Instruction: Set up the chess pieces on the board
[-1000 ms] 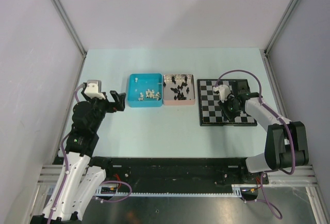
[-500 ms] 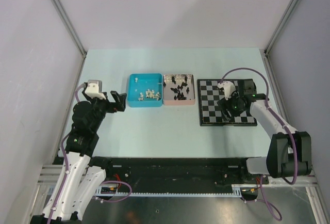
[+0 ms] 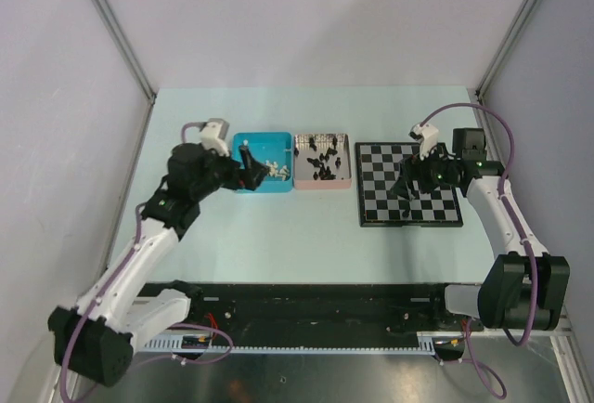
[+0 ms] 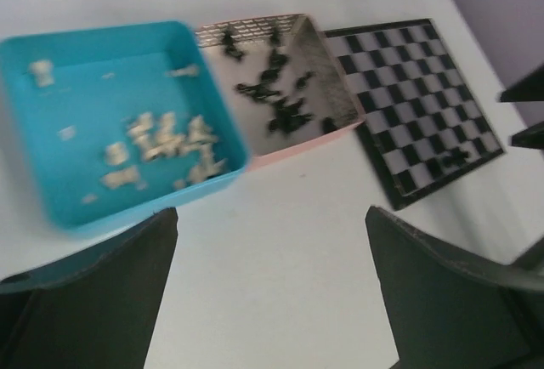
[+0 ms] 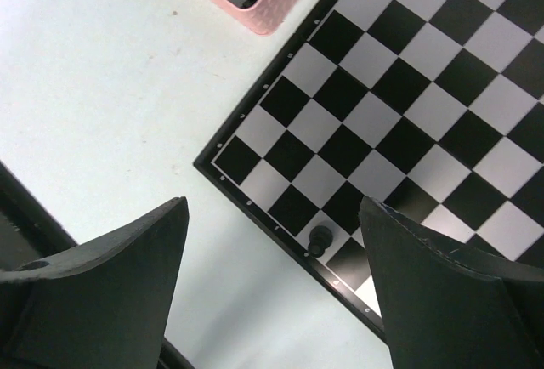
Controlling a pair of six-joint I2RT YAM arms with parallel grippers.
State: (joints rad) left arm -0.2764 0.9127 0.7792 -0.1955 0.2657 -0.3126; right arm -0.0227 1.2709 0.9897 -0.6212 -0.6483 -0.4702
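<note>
On the board [image 3: 408,196], close to its near edge, one black piece [image 5: 320,239] stands upright. The right hand [image 5: 272,284] hangs above it, fingers spread wide and holding nothing. The left hand [image 4: 272,292] is wide and empty too, close to the blue tray [image 4: 144,206]. The white pieces [image 4: 161,144] lie in that tray, ahead of the left hand and a bit left, so the left arm is nearer them. More black pieces [image 3: 322,163] lie in the pink tray [image 3: 322,186], left of the board. Only the right wrist view shows the standing piece clearly. From above, it shows just past the right fingers.
</note>
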